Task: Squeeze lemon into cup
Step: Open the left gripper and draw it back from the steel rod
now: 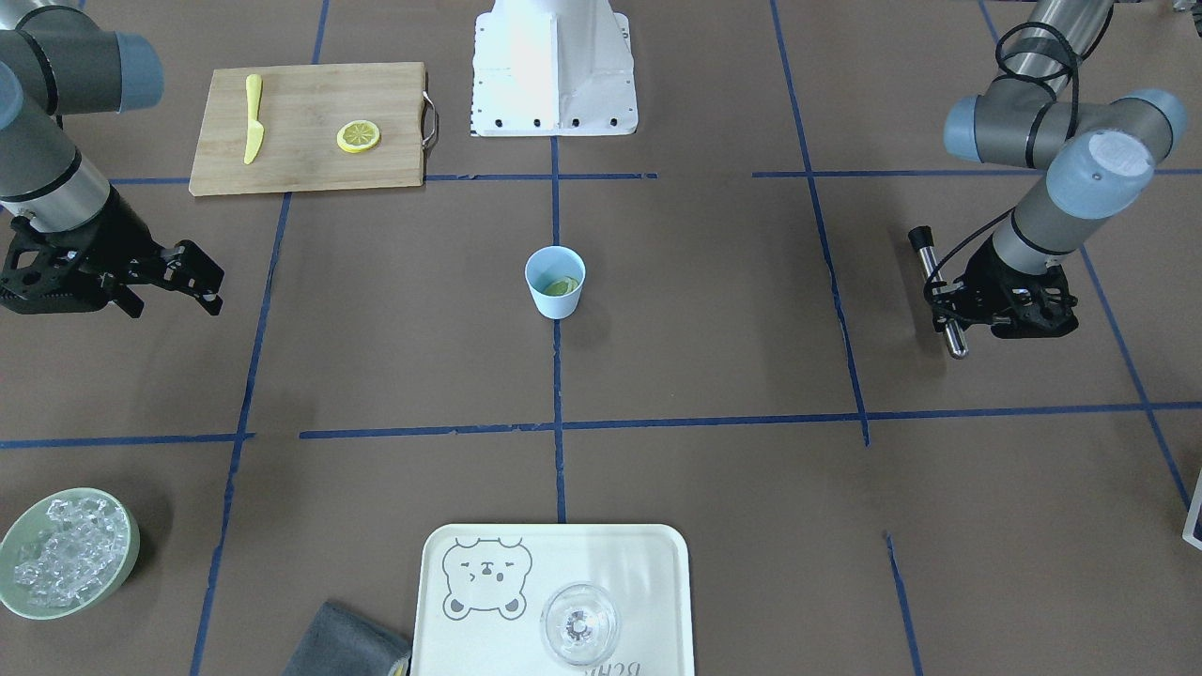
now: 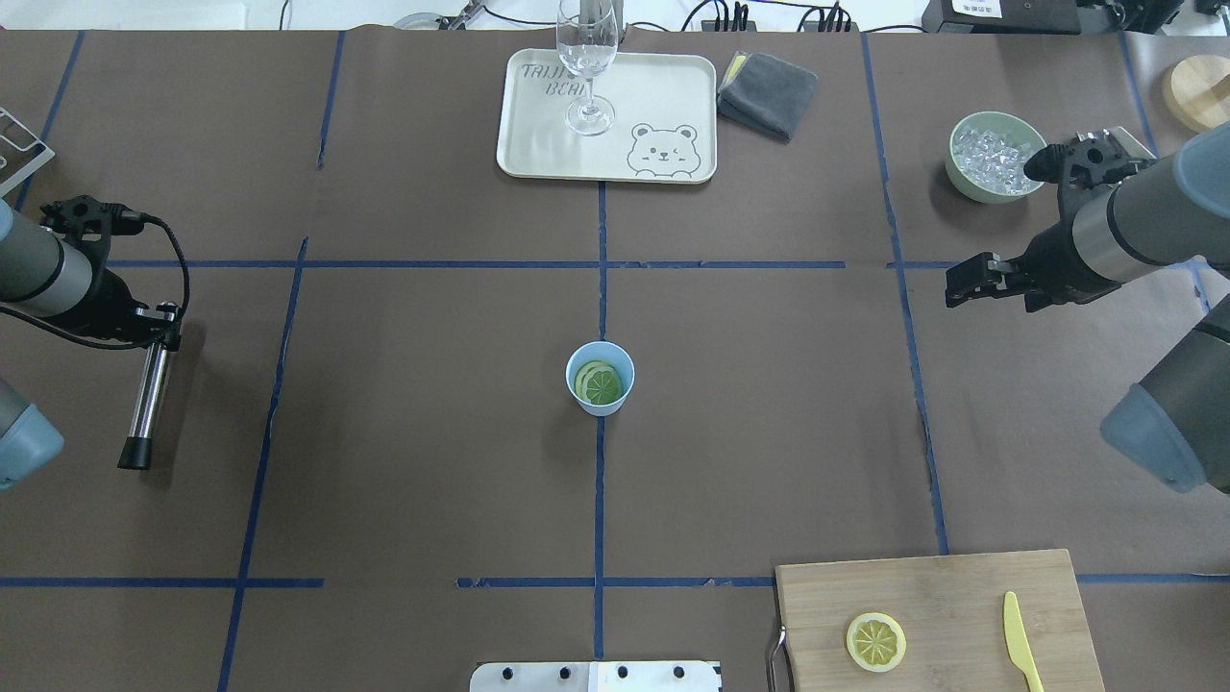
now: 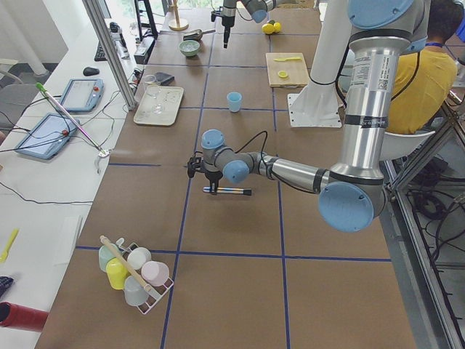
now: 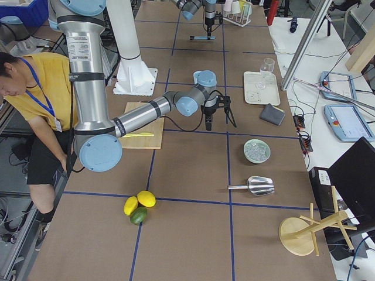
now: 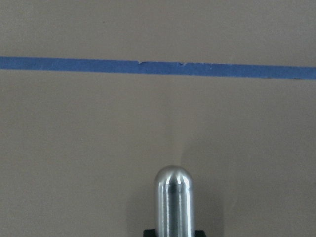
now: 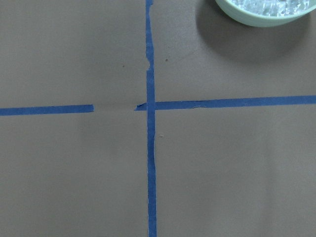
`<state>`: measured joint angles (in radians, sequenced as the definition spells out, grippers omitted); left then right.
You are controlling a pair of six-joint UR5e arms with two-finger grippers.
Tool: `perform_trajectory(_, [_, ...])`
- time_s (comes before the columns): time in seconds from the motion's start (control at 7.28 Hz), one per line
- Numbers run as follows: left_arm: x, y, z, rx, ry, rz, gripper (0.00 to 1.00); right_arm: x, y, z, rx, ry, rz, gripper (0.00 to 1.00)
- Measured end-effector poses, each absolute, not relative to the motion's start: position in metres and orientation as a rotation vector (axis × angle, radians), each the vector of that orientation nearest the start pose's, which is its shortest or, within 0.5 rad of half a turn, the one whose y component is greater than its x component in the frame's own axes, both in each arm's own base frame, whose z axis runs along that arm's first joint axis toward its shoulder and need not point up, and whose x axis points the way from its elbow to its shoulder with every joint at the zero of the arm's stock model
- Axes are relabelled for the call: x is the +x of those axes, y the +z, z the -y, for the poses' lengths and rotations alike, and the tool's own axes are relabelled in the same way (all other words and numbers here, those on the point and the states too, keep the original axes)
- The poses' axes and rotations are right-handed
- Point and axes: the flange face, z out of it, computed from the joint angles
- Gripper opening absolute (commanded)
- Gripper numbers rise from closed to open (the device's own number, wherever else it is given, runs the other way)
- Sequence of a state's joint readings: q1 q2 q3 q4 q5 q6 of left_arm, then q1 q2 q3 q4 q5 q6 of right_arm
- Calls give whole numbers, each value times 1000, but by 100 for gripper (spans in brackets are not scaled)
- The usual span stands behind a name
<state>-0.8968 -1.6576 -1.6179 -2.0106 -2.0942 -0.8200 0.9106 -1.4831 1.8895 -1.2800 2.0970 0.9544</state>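
The light blue cup (image 1: 555,282) stands at the table's centre, and also shows in the overhead view (image 2: 600,378). One lime slice (image 2: 600,384) lies inside it, with another round slice partly under it. A yellow lemon slice (image 1: 359,136) lies on the wooden cutting board (image 1: 310,127). My left gripper (image 1: 944,305) is far to the cup's side, shut on a metal rod (image 2: 149,394) with a black tip. My right gripper (image 1: 169,291) is open and empty, above the table on the cup's other side.
A yellow knife (image 1: 253,117) lies on the board. A cream tray (image 1: 451,648) holds a clear glass (image 1: 579,624) at the operators' edge, with a grey cloth (image 1: 347,643) beside it. A green bowl of ice (image 1: 66,554) sits near the right gripper.
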Motion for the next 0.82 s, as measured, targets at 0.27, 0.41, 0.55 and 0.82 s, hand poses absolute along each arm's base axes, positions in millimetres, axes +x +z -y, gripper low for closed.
perform_trajectory(0.27, [284, 553, 488, 66, 22, -744, 0, -259, 433, 469, 105, 93, 839, 100])
perform_trajectory(0.41, [286, 554, 487, 62, 23, -743, 0, -259, 433, 469, 105, 93, 839, 100])
perform_trajectory(0.55, [288, 555, 487, 58, 25, -741, 5, -259, 433, 469, 105, 93, 839, 100])
perform_trajectory(0.82, [293, 555, 488, 52, 27, -741, 99, -259, 433, 469, 105, 93, 840, 100])
